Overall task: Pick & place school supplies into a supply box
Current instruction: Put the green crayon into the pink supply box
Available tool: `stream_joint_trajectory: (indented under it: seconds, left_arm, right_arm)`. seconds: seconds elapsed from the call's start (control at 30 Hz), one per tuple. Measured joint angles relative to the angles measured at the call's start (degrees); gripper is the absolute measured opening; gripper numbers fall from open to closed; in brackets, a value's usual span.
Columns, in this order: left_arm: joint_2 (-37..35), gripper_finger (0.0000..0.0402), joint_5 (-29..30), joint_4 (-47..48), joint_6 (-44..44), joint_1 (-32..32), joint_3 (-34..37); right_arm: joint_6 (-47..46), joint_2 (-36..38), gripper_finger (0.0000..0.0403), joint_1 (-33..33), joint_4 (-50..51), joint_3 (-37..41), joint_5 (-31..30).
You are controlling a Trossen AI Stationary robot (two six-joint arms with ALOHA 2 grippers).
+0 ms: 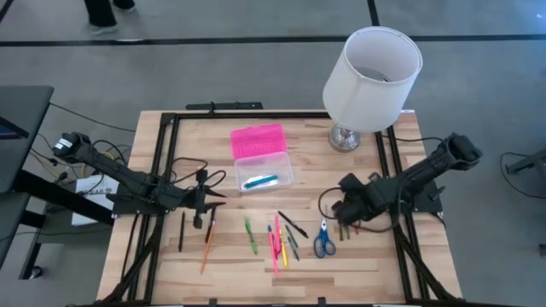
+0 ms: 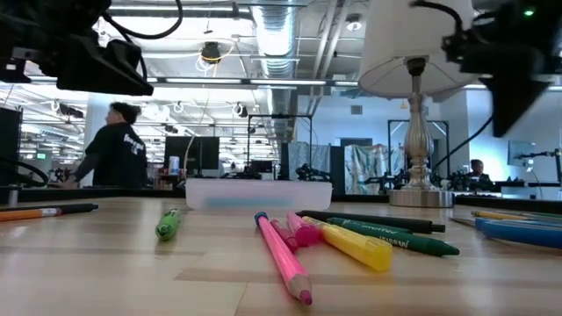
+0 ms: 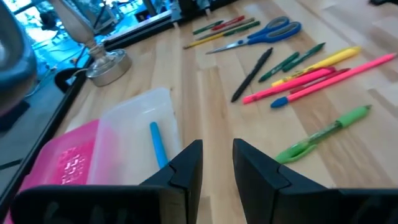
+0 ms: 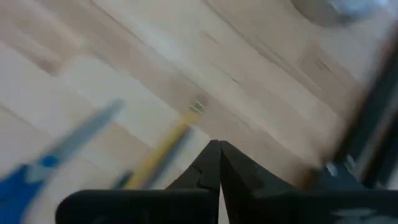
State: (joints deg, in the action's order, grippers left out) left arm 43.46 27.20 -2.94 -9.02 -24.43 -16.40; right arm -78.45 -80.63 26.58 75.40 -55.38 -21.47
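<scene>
Light wooden table (image 1: 230, 273) with a black frame (image 1: 162, 128) around its edge, standing on grey floor (image 1: 213, 77) marked with dark lines. White lamp shade (image 1: 373, 78) on a silver lamp base (image 1: 345, 137) at the table's far right corner. Dark desk edge (image 1: 17, 128) at left, cables nearby. Low view: open workshop hall, exposed silver duct (image 2: 272, 31) and strip lights (image 2: 219, 82) on the ceiling, monitors (image 2: 195, 154) on benches, a person in a dark top (image 2: 118, 154) at left, another seated far right (image 2: 479, 171).
</scene>
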Motion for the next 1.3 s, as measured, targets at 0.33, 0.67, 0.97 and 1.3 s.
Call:
stream_joint_trajectory:
  seconds: [0.33, 0.67, 0.97, 1.3]
  left_arm:
    - [0.0, 0.0084, 0.89, -0.66, -0.46, 0.02, -0.04]
    - [0.0, 0.0084, 0.91, -0.63, 0.82, 0.02, -0.07]
    - [0.0, 0.0084, 0.91, -0.63, 0.98, 0.02, -0.07]
    - [0.0, 0.0084, 1.86, -0.63, 1.07, 0.04, -0.07]
  right_arm:
    - [-8.62, -0.29, 0.0015, 3.91, 0.87, 5.0, 0.48]
    - [-8.52, -0.29, 0.0071, 3.66, -6.15, 10.06, 3.77]
    - [-9.66, -0.25, 0.0073, 3.66, -10.28, 14.03, 6.61]
    - [-8.29, -0.25, 0.0073, 3.66, -15.52, 16.73, 6.55]
